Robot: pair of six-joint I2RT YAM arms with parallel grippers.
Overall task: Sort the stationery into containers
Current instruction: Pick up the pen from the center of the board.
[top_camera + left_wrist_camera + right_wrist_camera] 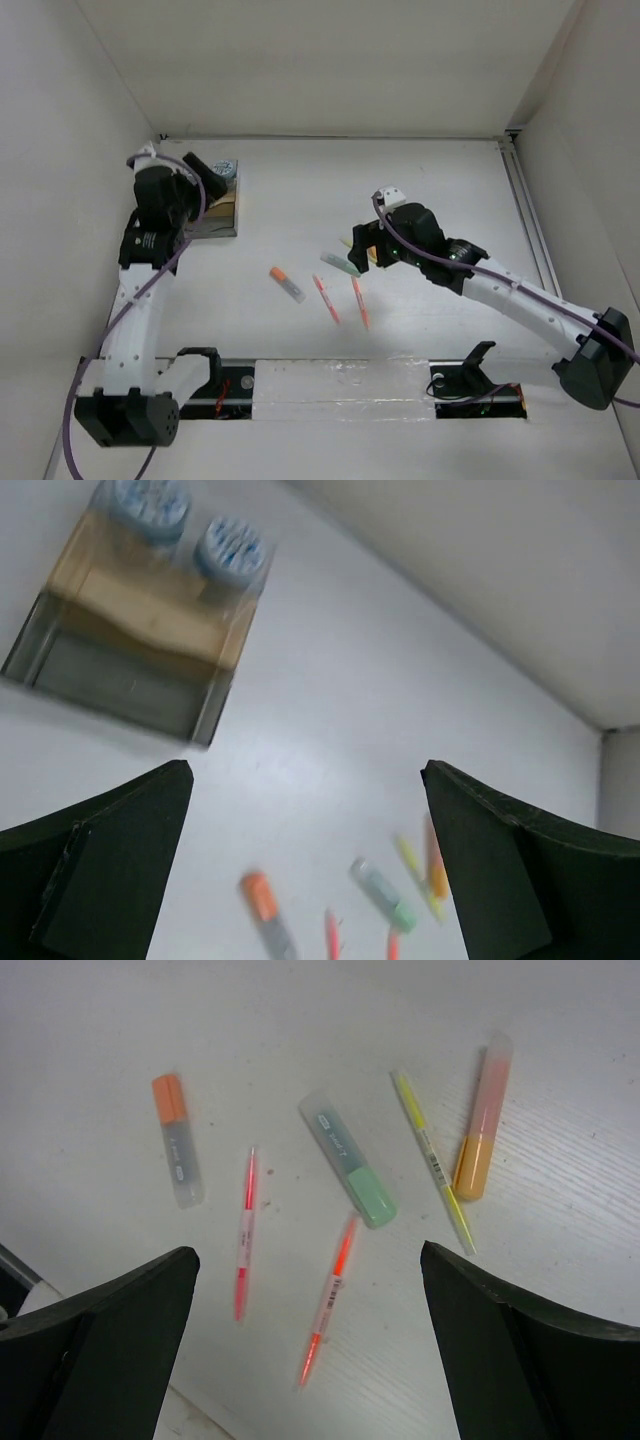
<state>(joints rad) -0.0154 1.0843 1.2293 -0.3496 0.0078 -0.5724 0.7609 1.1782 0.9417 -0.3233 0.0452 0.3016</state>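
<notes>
Both hands empty. We see the left gripper (306, 772) with its jaws wide apart and nothing between them, hanging above the wooden organiser tray (120, 685) at the table's far left. Two blue-and-white cylinders (228, 546) stand in its far compartment. The nearer compartments look bare, though that view is blurred.

The right gripper (309, 1255) is likewise spread, poised over the loose stationery mid-table:
- an orange-capped highlighter (177, 1140)
- a green highlighter (350, 1160)
- a thin yellow pen (432, 1160), with an orange highlighter (480, 1125) just beside it
- two pink-red pens (245, 1225), lying apart from each other

We judge all six light, stiff and smooth-barrelled, so liable to roll or slide under a glancing finger. The thin pens sit low on the table and leave little to pinch. We would close across the barrel near mid-length, jaws square to its axis, so it hangs level. The fatter highlighters look the easier first pick
</notes>
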